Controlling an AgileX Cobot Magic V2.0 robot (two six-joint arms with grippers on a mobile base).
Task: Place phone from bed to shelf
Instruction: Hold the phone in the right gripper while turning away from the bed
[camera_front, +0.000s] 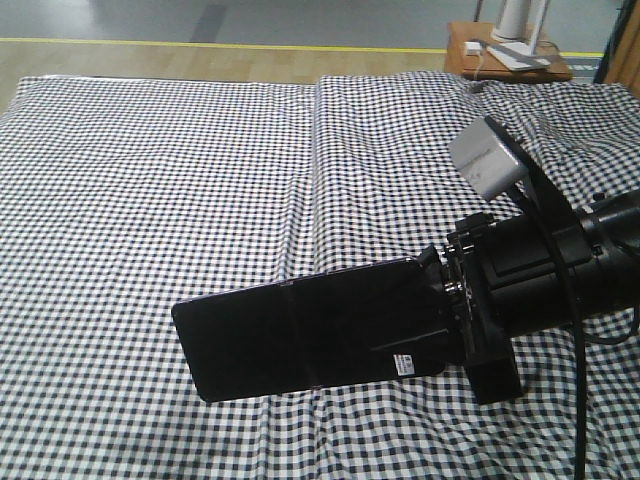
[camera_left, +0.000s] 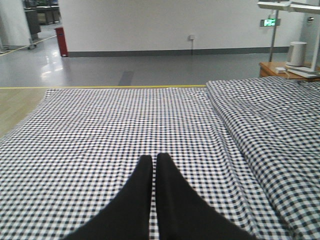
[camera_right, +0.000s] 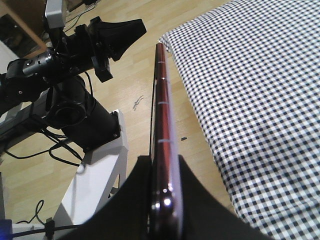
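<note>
Right hand (camera_front: 445, 300): two black fingers (camera_right: 137, 185) clamped on one end of the phone (camera_front: 300, 335), one finger on each broad face. The gripped end carries the small white sticker (camera_front: 405, 362). Phones: 1. Long axis runs straight out from the hand, close to level, free end pointing away from the wrist. Thin edge faces the wrist camera; broad glossy black face is turned toward the front camera. A faint line crosses the flat rectangular slab about midway along its length. Rim reads pinkish-metallic, with thin pale bands across it. Phone is in the air, off the cloth, touching only the fingers. Beneath and beyond the hand: bed (camera_front: 150, 180), 1, soft black-and-white small-check gingham, one long crease running away from the hand, shallow wrinkles below the phone. In the wrist view the bed lies to one side of the phone, with pale wood-plank floor (camera_right: 197, 150) between and on the other side. Hands: 2. Left hand (camera_left: 154, 159) is well apart from the phone, its black tapered fingers pressed together with nothing between them, over the wood floor. Far past the right hand, beyond the bed's far edge: one small brown worktop (camera_front: 500, 68) carrying white items too small to identify.
</note>
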